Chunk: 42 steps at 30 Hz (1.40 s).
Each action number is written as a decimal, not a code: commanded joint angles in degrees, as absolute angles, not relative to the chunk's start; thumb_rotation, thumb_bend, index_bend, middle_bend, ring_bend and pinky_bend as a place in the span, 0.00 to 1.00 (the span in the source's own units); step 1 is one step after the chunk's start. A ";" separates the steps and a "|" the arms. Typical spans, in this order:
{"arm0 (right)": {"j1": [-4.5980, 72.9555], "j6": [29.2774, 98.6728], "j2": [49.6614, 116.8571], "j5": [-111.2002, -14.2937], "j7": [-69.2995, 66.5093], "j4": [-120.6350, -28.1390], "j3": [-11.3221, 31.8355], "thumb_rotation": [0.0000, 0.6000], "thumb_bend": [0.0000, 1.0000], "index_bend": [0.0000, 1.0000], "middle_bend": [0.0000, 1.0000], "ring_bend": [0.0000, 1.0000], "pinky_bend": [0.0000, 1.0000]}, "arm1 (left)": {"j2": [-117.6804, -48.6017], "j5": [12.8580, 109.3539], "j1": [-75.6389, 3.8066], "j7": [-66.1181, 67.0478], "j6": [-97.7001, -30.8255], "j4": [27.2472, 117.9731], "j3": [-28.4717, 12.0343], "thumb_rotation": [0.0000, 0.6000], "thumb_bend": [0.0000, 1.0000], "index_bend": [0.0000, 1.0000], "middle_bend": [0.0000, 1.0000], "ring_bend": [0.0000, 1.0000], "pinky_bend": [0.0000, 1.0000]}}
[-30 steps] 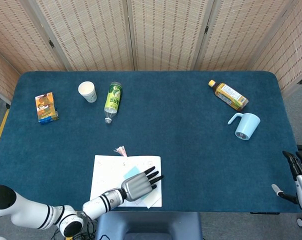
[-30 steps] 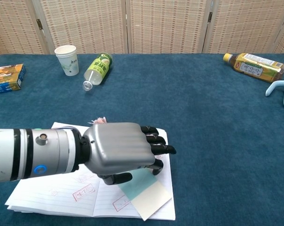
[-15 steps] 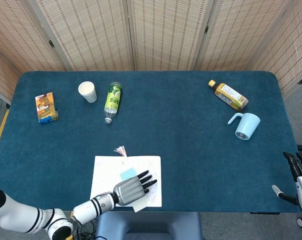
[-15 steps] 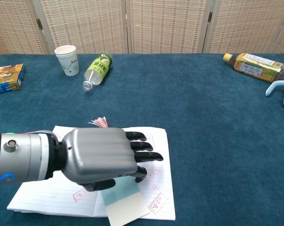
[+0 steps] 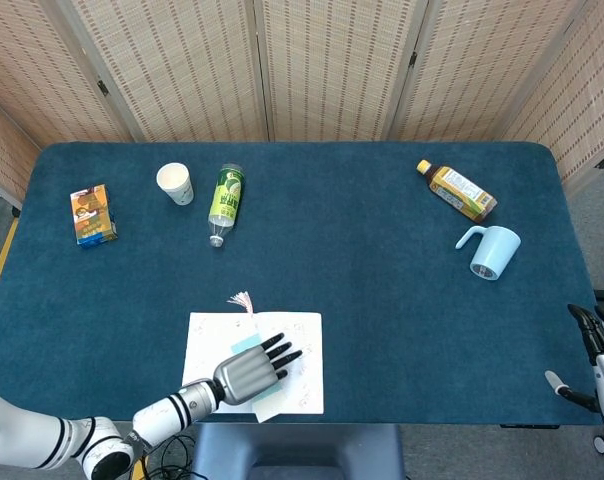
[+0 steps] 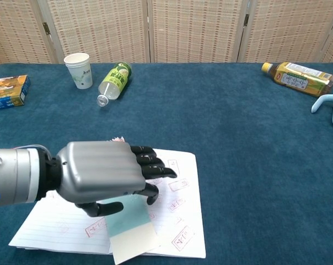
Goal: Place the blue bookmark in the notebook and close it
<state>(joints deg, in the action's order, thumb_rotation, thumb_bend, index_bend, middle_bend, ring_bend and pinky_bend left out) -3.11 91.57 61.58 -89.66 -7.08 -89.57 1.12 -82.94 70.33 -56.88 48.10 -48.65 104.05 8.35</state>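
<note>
1. My left hand (image 6: 100,176) sits palm-down over the open notebook (image 5: 297,365) at the near edge of the bench (image 5: 382,280). It has slid toward my left across the page over the last second, from near the right-hand edge to about mid-page.
2. The blue bookmark (image 6: 128,226) has travelled with it. It now lies nearer the middle of the notebook, its blue half tucked under my palm and its pale end poking past the near edge.
3. My fingers (image 6: 150,163) are stretched forward and a little apart, not curled. The thumb looks tucked beneath against the bookmark, though I cannot tell whether it is pinching or only pressing and dragging.
4. My right hand (image 5: 602,345) hangs off the bench's right end, well apart from everything; I cannot tell how its fingers lie.
5. I judge the bookmark is nearly in the spine region, so the step in hand is placement. The cover is not yet closed.
</note>
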 commanded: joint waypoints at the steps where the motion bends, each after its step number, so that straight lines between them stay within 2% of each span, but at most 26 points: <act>1: -3.13 91.56 61.59 -89.66 -7.12 -89.54 1.10 1.00 0.11 0.04 0.13 0.04 0.12 | -80.48 72.30 -55.60 45.22 -50.22 104.63 7.88 1.00 0.53 0.31 0.00 0.00 0.09; 12: -2.67 90.93 61.86 -89.73 -7.61 -89.02 1.23 1.00 0.11 0.04 0.13 0.04 0.12 | -76.09 74.03 -51.50 41.70 -51.89 102.52 9.74 1.00 0.53 0.33 0.00 0.00 0.09; 26: -2.62 90.76 61.68 -89.53 -7.29 -89.34 1.26 1.00 0.11 0.04 0.13 0.04 0.12 | -78.37 72.65 -49.30 43.70 -50.52 99.33 9.44 1.00 0.53 0.33 0.00 0.00 0.09; 42: -2.09 90.11 61.53 -89.47 -6.83 -89.78 1.44 1.00 0.11 0.04 0.13 0.04 0.12 | -77.63 68.98 -48.15 46.52 -50.46 98.86 8.14 1.00 0.53 0.34 0.00 0.00 0.09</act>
